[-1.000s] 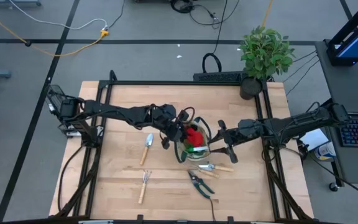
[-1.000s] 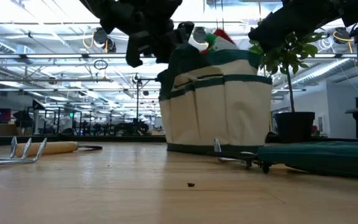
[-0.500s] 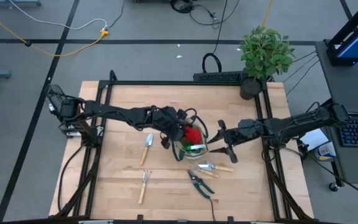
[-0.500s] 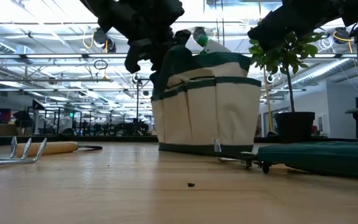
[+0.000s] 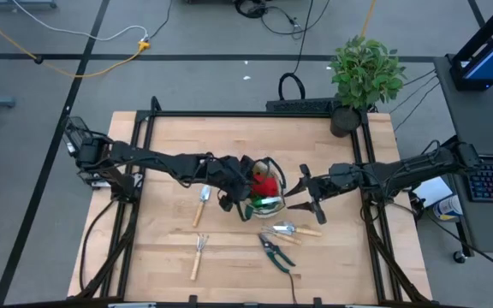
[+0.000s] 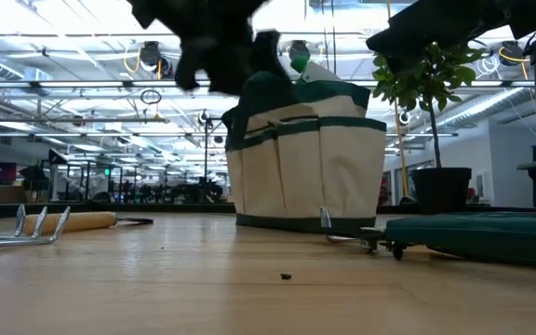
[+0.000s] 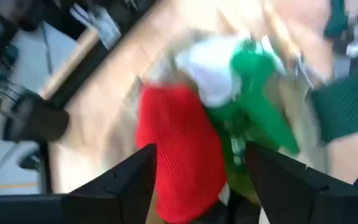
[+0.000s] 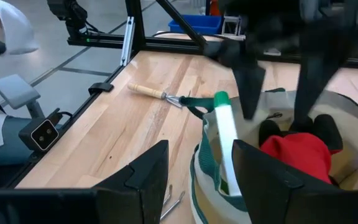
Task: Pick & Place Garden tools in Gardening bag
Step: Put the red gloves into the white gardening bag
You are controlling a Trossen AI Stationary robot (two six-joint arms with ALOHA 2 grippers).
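Two spread fingers of the left gripper [image 5: 245, 190] hang empty over the bag [image 5: 264, 198], the red item [image 7: 182, 149] lying inside. It is not lifting clear yet. The right gripper [image 5: 299, 197] waits beside, open, empty.

Two dark jointed arms, black tapered fingers [image 8: 252, 81], black cables along the links

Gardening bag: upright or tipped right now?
Upright. In the low view the gardening bag sits flat on the table, pockets vertical; the right wrist view shows its mouth open upward with a red item inside.
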